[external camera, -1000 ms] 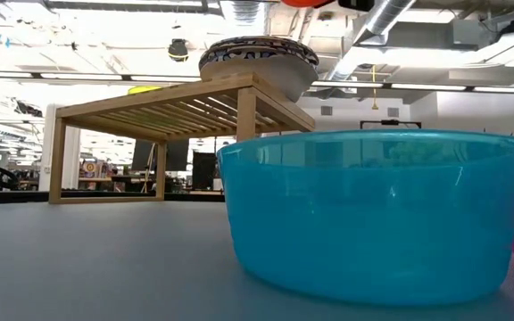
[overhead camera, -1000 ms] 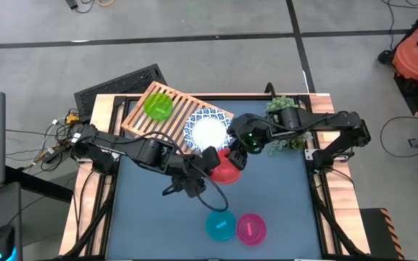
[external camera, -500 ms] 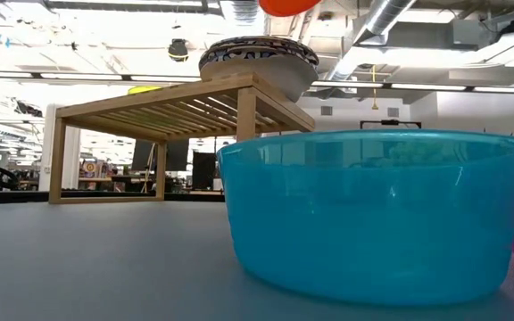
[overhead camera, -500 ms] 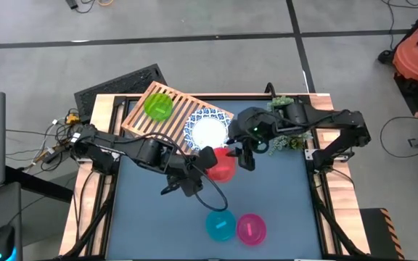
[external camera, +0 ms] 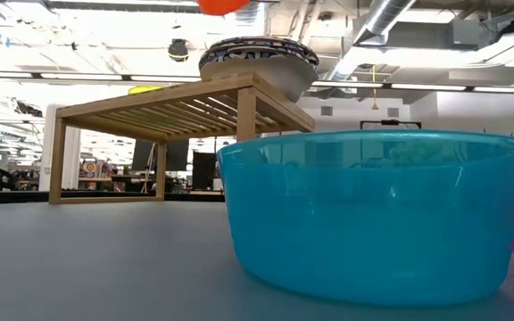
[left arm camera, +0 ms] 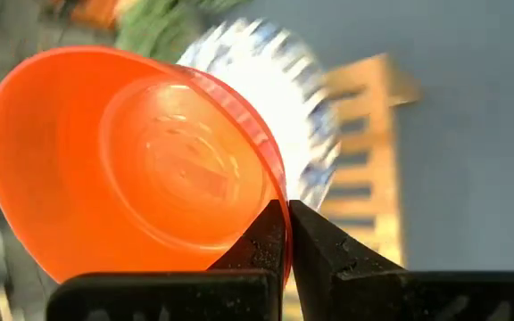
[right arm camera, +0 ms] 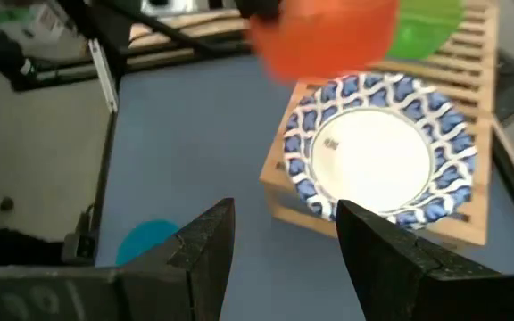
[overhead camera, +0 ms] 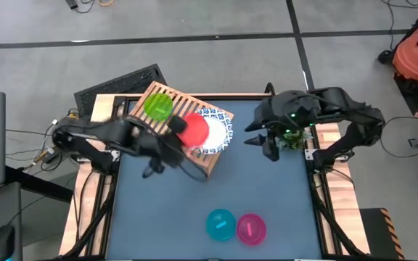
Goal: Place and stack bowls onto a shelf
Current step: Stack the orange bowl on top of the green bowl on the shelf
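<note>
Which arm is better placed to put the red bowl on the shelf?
The left. Its gripper is shut on the red bowl, carried above the shelf beside the green bowl. The right gripper is open near the plant.

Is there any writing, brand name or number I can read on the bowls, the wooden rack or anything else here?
None can be read.
White bowl with blue rim: a small dark mark sits on its inner white face, too small to read.
Red bowl, green bowl, teal bowl, magenta bowl, shelf: no lettering shows.
Room behind the table, low view: boards and signs too small to read.
</note>
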Robot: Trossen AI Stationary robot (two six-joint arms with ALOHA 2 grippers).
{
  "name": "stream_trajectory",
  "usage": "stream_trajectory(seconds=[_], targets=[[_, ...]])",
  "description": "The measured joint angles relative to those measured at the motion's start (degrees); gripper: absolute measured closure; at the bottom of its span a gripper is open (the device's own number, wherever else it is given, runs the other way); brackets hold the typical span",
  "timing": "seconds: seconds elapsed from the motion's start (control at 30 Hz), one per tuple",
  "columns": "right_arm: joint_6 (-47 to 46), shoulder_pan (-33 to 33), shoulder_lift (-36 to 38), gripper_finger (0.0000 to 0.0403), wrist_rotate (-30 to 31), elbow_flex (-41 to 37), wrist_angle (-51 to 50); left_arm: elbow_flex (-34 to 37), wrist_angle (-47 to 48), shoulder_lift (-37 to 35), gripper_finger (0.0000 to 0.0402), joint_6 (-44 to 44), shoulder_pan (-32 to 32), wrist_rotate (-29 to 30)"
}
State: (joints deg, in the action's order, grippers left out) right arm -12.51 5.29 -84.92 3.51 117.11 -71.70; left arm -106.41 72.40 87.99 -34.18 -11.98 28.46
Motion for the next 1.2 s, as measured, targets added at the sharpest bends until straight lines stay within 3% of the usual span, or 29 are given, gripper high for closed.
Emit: stream_trajectory(seconds=[0.17,0.4,0.6,0.97,1.2], targets=[[-1.1,0.5,1.0,0.0179,2.3,0.0,-1.5,-0.1,4.4,-5.4,0.0401,9.8,7.9,3.9],[-1.1,0.2,0.6,0.0179,2.5,-0.1,-2.4,-0.1,9.2,-7.2,0.0401,14.7,22.2,1.9],[-1.2,0.4,0.3,0.0179,2.6,-0.2,-3.2,2.5,8.7,-6.6,0.0401,16.4,32.5,-9.9],[-2.5,0.4,0.3,0.0179,2.6,-0.3,-3.4,15.9,-0.8,-8.9,0.0401,9.8,37.1,-11.5],[-2.6,0.4,0.3,0.0179,2.6,-0.3,-3.5,21.7,-1.3,-8.9,0.0401,8.4,38.0,-11.7]])
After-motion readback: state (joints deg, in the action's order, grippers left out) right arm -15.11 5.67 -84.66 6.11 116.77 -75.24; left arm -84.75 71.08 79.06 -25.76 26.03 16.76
